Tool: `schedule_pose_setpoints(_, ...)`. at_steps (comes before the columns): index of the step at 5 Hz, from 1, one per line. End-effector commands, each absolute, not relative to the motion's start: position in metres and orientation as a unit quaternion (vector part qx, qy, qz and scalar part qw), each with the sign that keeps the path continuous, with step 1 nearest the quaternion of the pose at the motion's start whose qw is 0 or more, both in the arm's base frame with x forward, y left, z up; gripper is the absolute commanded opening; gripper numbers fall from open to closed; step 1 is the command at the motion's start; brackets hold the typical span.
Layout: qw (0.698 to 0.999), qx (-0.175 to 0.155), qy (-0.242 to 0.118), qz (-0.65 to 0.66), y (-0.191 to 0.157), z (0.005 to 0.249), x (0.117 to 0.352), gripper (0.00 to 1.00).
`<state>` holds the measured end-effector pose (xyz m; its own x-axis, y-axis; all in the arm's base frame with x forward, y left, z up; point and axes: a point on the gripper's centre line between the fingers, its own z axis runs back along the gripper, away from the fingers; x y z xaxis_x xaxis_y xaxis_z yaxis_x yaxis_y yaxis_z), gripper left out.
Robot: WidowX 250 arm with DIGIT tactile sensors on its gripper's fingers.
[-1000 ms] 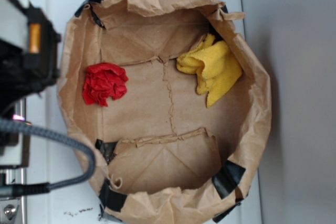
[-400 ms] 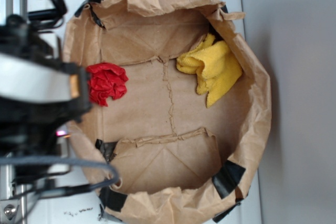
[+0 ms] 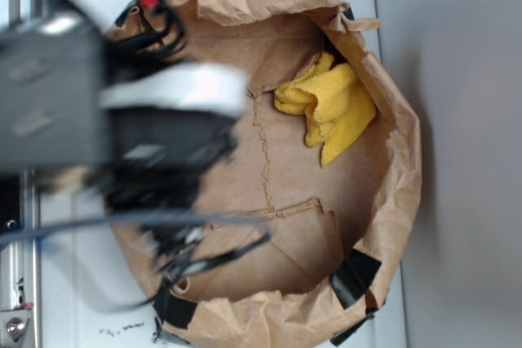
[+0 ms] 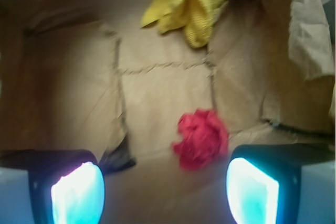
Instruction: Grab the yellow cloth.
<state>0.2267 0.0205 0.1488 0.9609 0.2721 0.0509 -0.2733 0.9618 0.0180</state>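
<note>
Against the crumpled brown paper bag (image 3: 391,201) wall lies the folded terry yellow cloth (image 3: 330,112). Nearer sits a wrinkled red cloth (image 4: 201,137). My hand (image 4: 165,192) gapes wide, empty.

The yellow cloth (image 3: 330,112) (image 4: 186,4) is a bright yellow terry rag, bunched into thick soft folds. It lies crumpled on the brown paper floor, pressed into a corner against the paper wall, one flap trailing down.
</note>
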Motion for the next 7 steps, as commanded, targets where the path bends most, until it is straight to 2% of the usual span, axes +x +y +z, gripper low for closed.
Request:
schedule_pose_setpoints(1,0.951,-0.007,-0.083,0.298,0.085,0.140,0.280,1.00)
schedule_pose_setpoints(3,0.932,0.058,-0.083,0.348,0.079,0.087,0.297,1.00)
schedule_pose_setpoints(4,0.903,0.082,-0.090,0.411,0.077,0.078,0.310,1.00)
schedule_pose_setpoints(5,0.897,0.077,-0.077,0.429,0.079,0.087,0.317,1.00)
schedule_pose_setpoints(7,0.897,0.077,-0.077,0.429,0.079,0.087,0.317,1.00)
